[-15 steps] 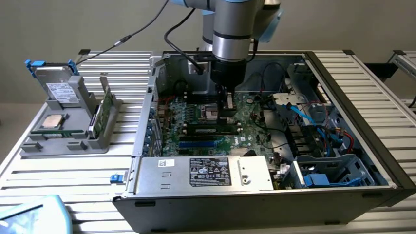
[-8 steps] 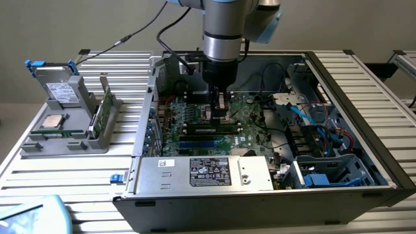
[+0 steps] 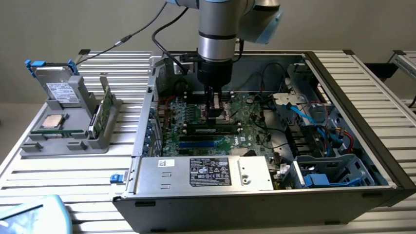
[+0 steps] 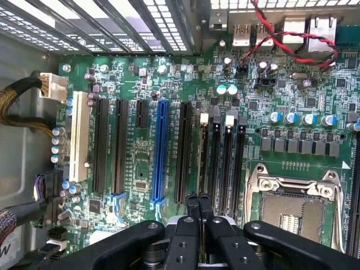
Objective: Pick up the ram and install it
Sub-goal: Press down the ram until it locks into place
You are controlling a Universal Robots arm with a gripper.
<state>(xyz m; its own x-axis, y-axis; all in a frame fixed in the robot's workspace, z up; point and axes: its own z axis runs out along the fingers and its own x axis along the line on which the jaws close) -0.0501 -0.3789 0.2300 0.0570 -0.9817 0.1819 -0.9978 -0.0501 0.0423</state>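
The slatted surface is carrying an open computer case, lower centre of the exterior frame, which is housing the motherboard. Left of it, a grey holder is keeping a drive, a processor chip and a green circuit board, standing on edge. The end effector is hanging over the board beside the black memory slots, fingers pinched together with nothing visibly between them (the ram is already in its slot and being pressed in). Grasping the stick again would call for the fingers spreading first, then squaring up along its thin edge.
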